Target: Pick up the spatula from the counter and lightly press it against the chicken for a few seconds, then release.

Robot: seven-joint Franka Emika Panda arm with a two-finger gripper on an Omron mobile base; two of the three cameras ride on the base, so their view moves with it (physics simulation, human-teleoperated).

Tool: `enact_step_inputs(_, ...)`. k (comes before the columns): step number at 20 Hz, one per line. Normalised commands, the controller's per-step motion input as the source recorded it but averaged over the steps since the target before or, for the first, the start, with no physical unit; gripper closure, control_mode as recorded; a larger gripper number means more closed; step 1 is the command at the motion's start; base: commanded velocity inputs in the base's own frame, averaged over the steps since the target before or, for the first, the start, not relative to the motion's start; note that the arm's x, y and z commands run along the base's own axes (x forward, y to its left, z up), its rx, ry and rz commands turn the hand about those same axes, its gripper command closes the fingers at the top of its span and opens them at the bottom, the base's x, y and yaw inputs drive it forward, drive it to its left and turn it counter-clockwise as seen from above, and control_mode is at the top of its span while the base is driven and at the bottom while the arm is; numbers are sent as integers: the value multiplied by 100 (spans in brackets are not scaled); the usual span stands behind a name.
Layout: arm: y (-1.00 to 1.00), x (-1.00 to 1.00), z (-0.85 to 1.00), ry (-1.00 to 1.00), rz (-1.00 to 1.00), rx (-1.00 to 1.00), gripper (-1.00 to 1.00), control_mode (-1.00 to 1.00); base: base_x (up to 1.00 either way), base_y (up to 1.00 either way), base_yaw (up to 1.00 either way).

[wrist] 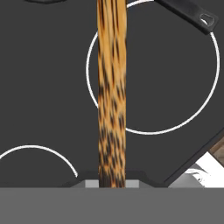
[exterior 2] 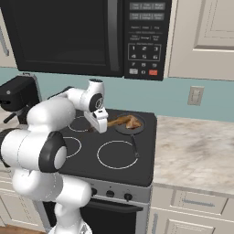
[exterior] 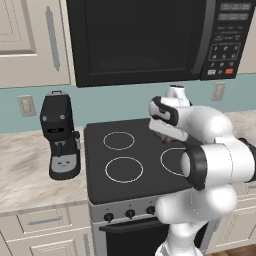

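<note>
You have the gripper (exterior 2: 98, 123) closed tight on the orange-brown, dark-striped wooden spatula (wrist: 111, 87), with the handle pinched between its two fingers. In the hand view the spatula runs straight away from the gripper over the black glass cooktop (exterior 2: 137, 171), crossing the edge of a white burner ring (wrist: 153, 65).

From your right base view, the spatula reaches out level from the gripper toward the round dark frying pan (exterior 2: 139, 128) on the back right burner. Its far end meets the tan piece of chicken (exterior 2: 133, 121) lying in that pan, though you cannot tell where one ends and the other begins.

The pan's long black handle (exterior 2: 135, 148) points toward the stove front.
</note>
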Motion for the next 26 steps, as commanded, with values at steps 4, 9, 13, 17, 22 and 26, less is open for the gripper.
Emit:
enact_step_inputs(4, 0, 23, -4, 3, 0, 0, 100, -100, 0, 0, 0)
enact_step_inputs(9, 0, 21, -6, 3, 0, 0, 100, -100, 0, 0, 0)
enact_step_inputs(13, 0, 24, -6, 3, 0, 0, 100, -100, 0, 0, 0)
enact_step_inputs(17, 0, 23, -7, 3, -1, 0, 100, -100, 0, 0, 0)
enact_step_inputs(22, 0, 19, -7, 2, 0, 0, 100, -100, 0, 0, 0)
enact_step_inputs(26, 0, 15, -14, 2, 0, 1, 100, -100, 0, 0, 0)
